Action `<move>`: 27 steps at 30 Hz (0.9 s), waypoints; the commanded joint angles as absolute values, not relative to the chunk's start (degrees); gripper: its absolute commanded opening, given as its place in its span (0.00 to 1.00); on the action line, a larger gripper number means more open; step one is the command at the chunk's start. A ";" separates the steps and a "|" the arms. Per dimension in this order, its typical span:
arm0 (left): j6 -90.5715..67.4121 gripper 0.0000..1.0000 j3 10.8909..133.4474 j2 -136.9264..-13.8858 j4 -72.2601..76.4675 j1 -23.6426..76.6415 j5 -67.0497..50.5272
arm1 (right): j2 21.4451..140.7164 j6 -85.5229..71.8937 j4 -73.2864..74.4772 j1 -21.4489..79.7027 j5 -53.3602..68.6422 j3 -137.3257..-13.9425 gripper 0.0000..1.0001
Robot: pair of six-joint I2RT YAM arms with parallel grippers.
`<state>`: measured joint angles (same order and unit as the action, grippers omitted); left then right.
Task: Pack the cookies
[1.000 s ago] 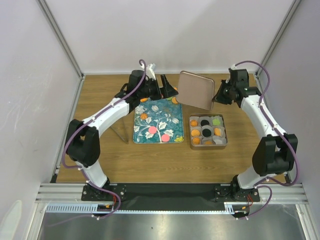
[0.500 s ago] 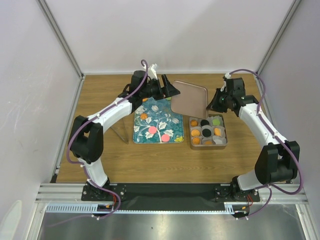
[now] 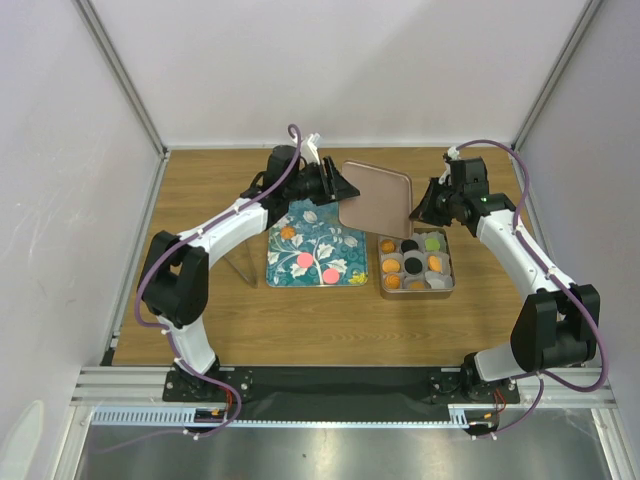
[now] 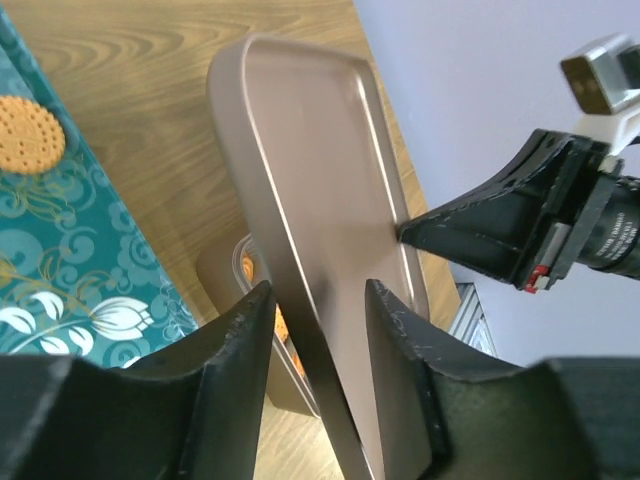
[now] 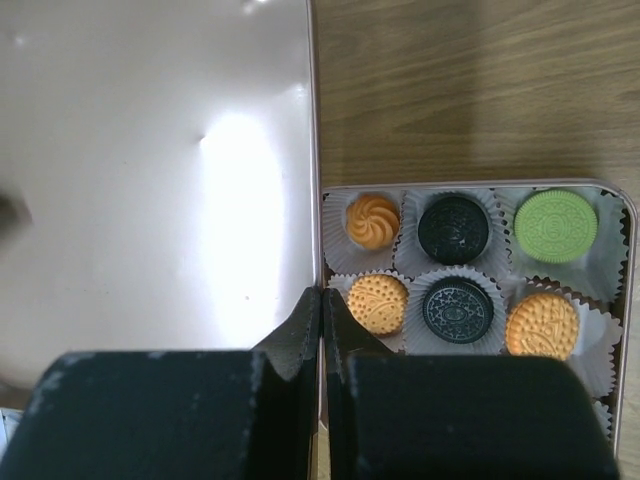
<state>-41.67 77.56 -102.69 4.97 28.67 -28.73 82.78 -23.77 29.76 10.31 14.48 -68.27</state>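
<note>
The cookies (image 5: 378, 303) mostly sat in paper cups (image 5: 498, 208) of the tin (image 3: 417, 295); a few lay on the teal tray (image 3: 345, 268), both on the tabletop (image 3: 200, 300). Judged light, brittle, crumbly; best pinched gently across the edges. The lid (image 3: 375, 195) hung tilted above. The right hand (image 5: 321, 300) was clenched on its rim, and the left hand (image 4: 318, 300) straddled the opposite rim, grip unclear.

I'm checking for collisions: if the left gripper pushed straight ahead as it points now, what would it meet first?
The flat pinkish metal lid: its edge stands between the left gripper's jaws. Beyond it, probably the right gripper, pinching the lid's far edge.
</note>
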 commanded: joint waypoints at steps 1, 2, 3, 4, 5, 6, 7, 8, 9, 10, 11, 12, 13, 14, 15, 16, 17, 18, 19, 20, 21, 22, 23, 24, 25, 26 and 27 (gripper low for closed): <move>-42.19 0.45 76.82 -101.60 5.63 29.18 -29.53 | 80.24 -23.91 26.10 10.72 15.56 -68.99 0.00; -42.45 0.44 76.64 -101.60 5.63 29.27 -29.79 | 80.24 -23.73 25.76 10.81 15.47 -68.91 0.00; -42.54 0.40 76.55 -101.51 5.54 29.27 -29.97 | 80.16 -23.64 25.75 10.98 15.03 -68.99 0.00; -42.71 0.38 76.55 -101.60 5.54 29.27 -30.06 | 80.24 -23.47 25.84 11.07 14.77 -68.99 0.00; -42.89 0.35 76.47 -101.43 5.36 29.27 -30.06 | 79.98 -23.29 25.67 11.34 14.50 -68.82 0.00; -42.89 0.29 76.46 -101.43 5.27 29.35 -30.15 | 79.81 -23.20 25.58 11.42 14.07 -68.73 0.00; -42.89 0.25 76.46 -101.16 5.01 29.36 -30.06 | 79.72 -22.94 25.58 11.60 13.80 -68.64 0.00; -43.15 0.20 76.55 -101.16 4.66 29.36 -30.15 | 79.80 -22.85 25.49 11.78 13.36 -68.64 0.00; -43.33 0.12 76.55 -101.08 4.48 29.36 -30.15 | 79.72 -22.59 25.58 12.30 12.40 -68.56 0.00; -43.50 0.08 76.64 -100.90 4.31 29.44 -30.32 | 79.63 -22.24 25.49 12.57 11.87 -68.47 0.00; -43.94 0.03 76.64 -100.72 3.96 29.44 -30.32 | 79.72 -21.98 25.58 12.92 11.26 -68.47 0.00; -44.21 0.01 76.64 -100.64 3.78 29.44 -30.32 | 79.54 -21.80 25.58 13.53 10.12 -68.29 0.00; -44.47 0.00 76.55 -100.37 3.61 29.44 -30.32 | 79.45 -21.80 25.58 13.71 9.41 -68.29 0.02; -44.82 0.00 76.64 -100.11 3.26 29.44 -30.15 | 78.93 -21.36 25.66 13.97 7.58 -68.29 0.05; -45.00 0.00 76.64 -99.85 2.56 29.44 -29.80 | 78.40 -21.18 25.66 14.93 6.17 -68.20 0.17; -45.17 0.00 76.64 -99.76 2.11 29.44 -29.27 | 77.79 -20.92 25.75 15.38 4.33 -67.94 0.25; -45.52 0.00 76.64 -99.15 1.76 29.44 -29.01 | 76.83 -20.05 25.49 16.08 2.31 -67.59 0.34; -45.79 0.00 76.73 -98.79 1.06 29.44 -28.74 | 74.64 -19.43 25.23 16.69 -2.07 -67.15 0.48; -45.97 0.00 76.82 -98.53 0.71 29.44 -28.31 | 73.05 -18.73 24.01 18.44 -3.68 -65.84 0.53; -46.49 0.00 76.90 -97.92 0.53 29.44 -28.21 | 71.47 -16.72 23.12 19.59 -7.08 -65.05 0.57; -46.76 0.00 77.08 -97.74 0.44 29.44 -27.95 | 69.98 -15.48 22.07 20.90 -8.51 -64.17 0.65; -46.93 0.00 77.86 -97.56 -1.91 29.44 -27.86 | 66.39 -14.16 19.71 24.14 -9.66 -61.90 0.68; -47.54 0.00 78.22 -97.38 -2.98 29.44 -27.51 | 64.88 -12.50 18.56 26.00 -12.10 -61.01 0.71; -48.07 0.00 78.66 -97.21 -3.86 29.44 -27.60 | 63.12 -8.83 17.41 28.54 -13.78 -59.78 0.75; -48.51 0.00 79.45 -97.12 -5.35 29.44 -27.60 | 60.50 -6.61 15.40 31.00 -15.97 -58.72 0.77; -49.65 0.00 79.89 -97.03 -6.06 29.44 -27.68 | 59.08 -4.76 14.51 36.42 -19.65 -56.80 0.79; -50.44 0.00 80.07 -96.77 -6.67 29.44 -27.95 | 58.19 -1.87 13.54 39.00 -21.08 -56.08 0.81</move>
<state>-46.85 76.75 -100.71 -4.58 29.04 -27.64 62.04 -11.62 20.45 31.66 -11.07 -58.50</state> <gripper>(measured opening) 0.178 0.792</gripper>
